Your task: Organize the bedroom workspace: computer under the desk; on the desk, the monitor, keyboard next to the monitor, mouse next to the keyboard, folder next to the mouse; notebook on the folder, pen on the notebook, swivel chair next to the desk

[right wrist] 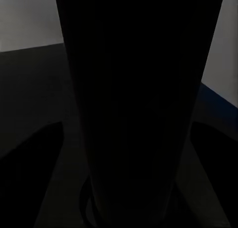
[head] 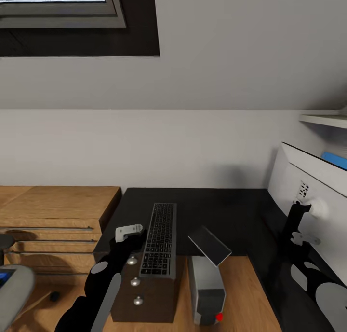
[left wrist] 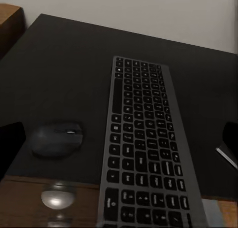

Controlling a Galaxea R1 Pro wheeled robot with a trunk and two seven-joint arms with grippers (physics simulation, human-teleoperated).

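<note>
head high, left wrist near keyboard (left wrist: pixel 144 143)

Monitor (head: pixel 313 177): cut by the head view's right edge, white back toward us, screen face out of sight.
Monitor stand (right wrist: pixel 134 109): so close in the right wrist view it's just a dark column, base barely readable.
Right gripper (head: pixel 302 238): up against the stand, jaws too dark to judge.
Left gripper (head: pixel 129 231): both dark fingers show at the side edges of the left wrist view, wide open with nothing between them.
Mouse (left wrist: pixel 57 138): dim dark lump beside the keyboard (left wrist: pixel 144 143), hidden under the left arm in the head view.
Keyboard: near end runs off the left wrist picture.
Computer (head: pixel 207 288): its base is just above the bottom edge.
Swivel chair (head: pixel 12 288): only a grey sliver at the left edge.
Blue item (head: pixel 335 159): a scrap above the monitor, too little to identify.
</note>
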